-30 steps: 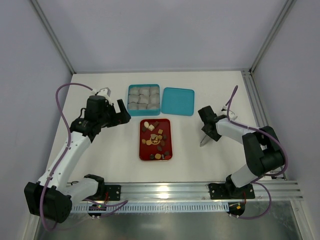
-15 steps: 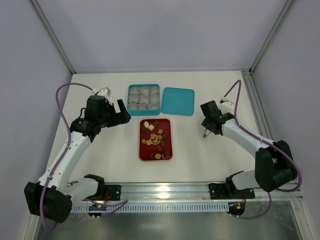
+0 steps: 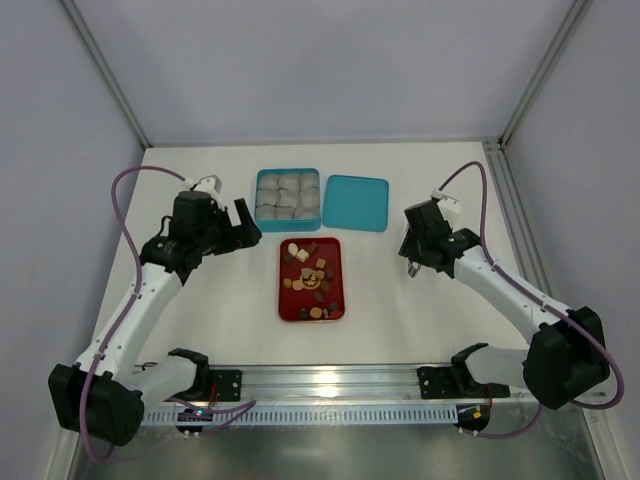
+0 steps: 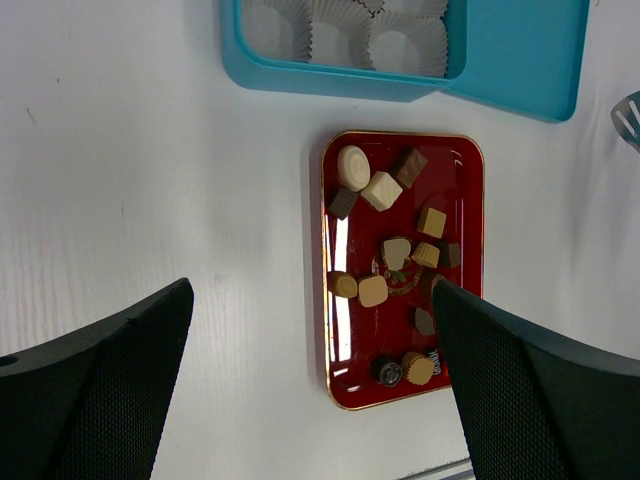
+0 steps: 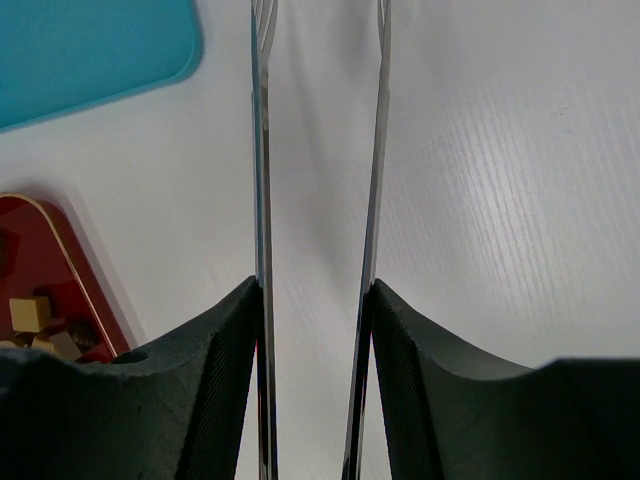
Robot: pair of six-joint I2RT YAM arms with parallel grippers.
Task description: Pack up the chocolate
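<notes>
The chocolate (image 4: 397, 252), a scatter of small dark, tan and cream sweets, lies loose in the shallow red rectangular tray (image 3: 282, 292) at the middle of the white table (image 3: 230, 320). Just beyond the tray's far end stands the square teal box (image 3: 257, 195), filled with pleated grey-white paper cups (image 3: 288, 197). Its flat teal lid (image 3: 355, 203) lies to the right of it.

The right claw (image 5: 315, 292) is clamped on the thin metal tongs (image 5: 260, 200), whose two blades stand apart with nothing between them. It hangs right of the tray, and no sweet is lifted yet. The left claw (image 3: 248, 225) is spread wide and holds nothing, hovering just left of the box.

The risks lie in the pick. Such small, smooth pieces could squirt from the blade tips if they are pinched off-centre. A low approach could catch the tray's rim and shove the tray. The light cups could tip or drag when a sweet is released. The tongs could also twist in the claw's grip.
</notes>
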